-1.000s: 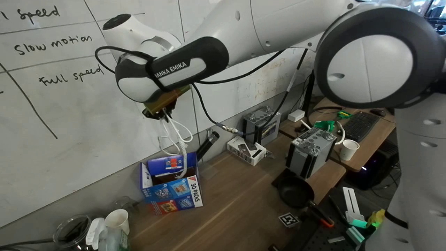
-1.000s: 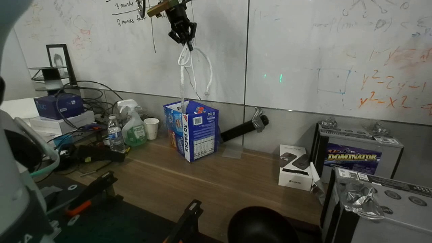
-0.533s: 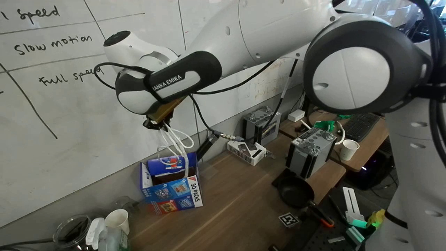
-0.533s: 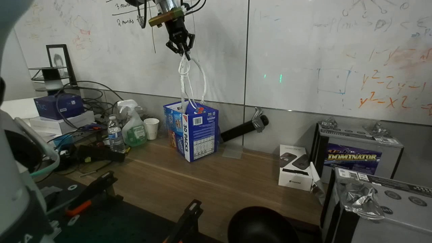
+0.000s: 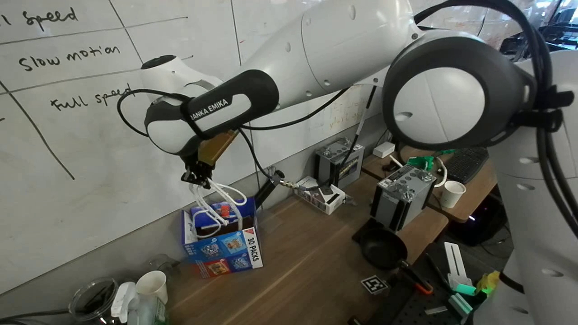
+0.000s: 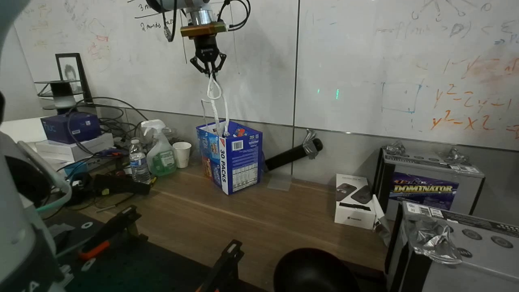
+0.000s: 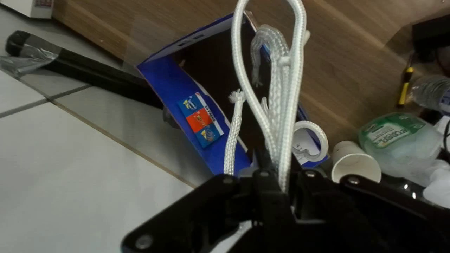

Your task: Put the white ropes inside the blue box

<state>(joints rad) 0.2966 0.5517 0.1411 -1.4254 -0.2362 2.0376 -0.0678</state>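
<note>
Gripper [image 6: 211, 75] points down, clenched on the white ropes [image 7: 290, 105]; it hangs above the blue box [image 6: 245, 162], roughly 12 o'clock of it in an exterior view. Ropes dangle in loose loops: lower strands dip into the box's mouth, upper stretch sits outside, over it. In the wrist view I catch frayed tips against the dark interior, plus a curled loop by the box's 4 o'clock edge; can't tell if that loop touches the rim. Box upright on the wooden table [image 6: 259, 227]. Clocking round it from here, in an exterior view: paper cup [image 6: 182, 154] then spray bottle [image 6: 163, 161] at 9, taped black tube [image 6: 287, 157] at 3, white carton [image 6: 354, 200] at 4, black pan [image 6: 314, 271] at 5. Whiteboard [image 6: 259, 61] behind, toward 12. Arm [image 5: 334, 54] reaches in from about 2 o'clock in an exterior view.
</note>
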